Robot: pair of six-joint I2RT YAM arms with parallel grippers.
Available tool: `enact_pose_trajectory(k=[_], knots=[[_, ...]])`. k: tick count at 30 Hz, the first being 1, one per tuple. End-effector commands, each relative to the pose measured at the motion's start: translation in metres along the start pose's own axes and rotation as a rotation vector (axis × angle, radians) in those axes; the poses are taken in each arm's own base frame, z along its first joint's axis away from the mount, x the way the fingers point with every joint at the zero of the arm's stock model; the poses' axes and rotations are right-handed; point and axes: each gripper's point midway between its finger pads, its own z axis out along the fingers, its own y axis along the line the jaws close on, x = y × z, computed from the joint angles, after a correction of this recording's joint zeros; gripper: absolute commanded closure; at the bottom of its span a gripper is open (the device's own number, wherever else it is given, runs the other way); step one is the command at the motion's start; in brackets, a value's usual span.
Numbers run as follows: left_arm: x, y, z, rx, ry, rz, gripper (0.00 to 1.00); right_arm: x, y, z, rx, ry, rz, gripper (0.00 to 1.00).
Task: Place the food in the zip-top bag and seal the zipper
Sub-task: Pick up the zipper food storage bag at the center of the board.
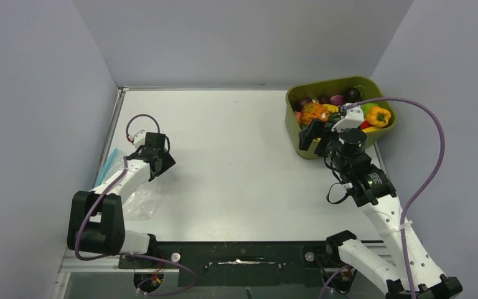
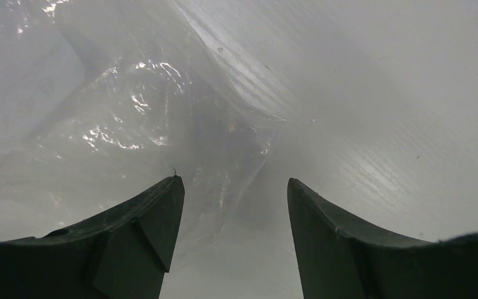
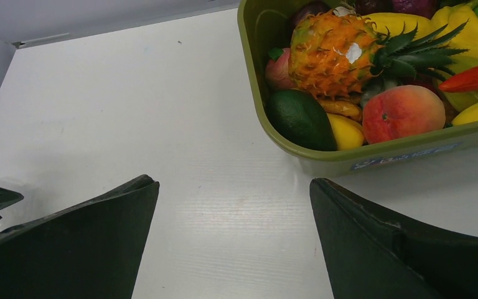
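Small plastic toy food [image 3: 403, 113] all in olive-green plastic tub [image 3: 348, 159], far right; clear floppy zip-top bag [image 2: 162, 112] near left.
L gripper [image 2: 233, 187] spread over crumpled bag, pinching nothing; teal-blue zipper strip [image 1: 109, 163] on bag's left edge. R gripper [image 3: 233, 187] wide apart, empty, just near side of tub; orange pineapple w/ green crown [image 3: 330, 53] inside.

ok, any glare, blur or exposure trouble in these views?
Left wrist: bright glare spots on the crumpled zip-top bag, its clear film barely separable from the table. Right wrist: pineapple sharp, near fingers dark and featureless. Top external: even light, only soft shadows.
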Motion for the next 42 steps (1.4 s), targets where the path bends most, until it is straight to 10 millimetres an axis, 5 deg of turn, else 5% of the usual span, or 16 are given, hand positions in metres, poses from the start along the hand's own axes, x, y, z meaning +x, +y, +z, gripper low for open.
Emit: enact_pose_trajectory(k=[1,14,22,24,36,42], knots=[[0.009,-0.013,0.007,0.038,0.022,-0.004,0.39,-0.011,0.002,-0.001,-0.004,-0.047,0.016,0.03],[0.038,-0.018,0.02,0.026,0.078,0.102,0.57,-0.008,0.002,-0.005,-0.01,-0.045,0.028,0.02],[0.041,-0.033,0.015,0.109,0.087,0.105,0.86,-0.009,0.001,-0.008,-0.007,-0.055,0.043,0.02],[0.039,-0.042,0.006,0.149,0.076,0.11,1.0,-0.008,0.004,-0.009,-0.026,-0.053,0.06,0.02],[0.018,-0.104,-0.066,0.464,0.031,0.143,1.0,-0.005,0.029,-0.012,-0.172,-0.075,0.099,0.01],[0.011,-0.128,-0.108,0.634,0.052,0.16,1.0,-0.005,0.057,-0.019,-0.388,-0.18,0.004,0.06]])
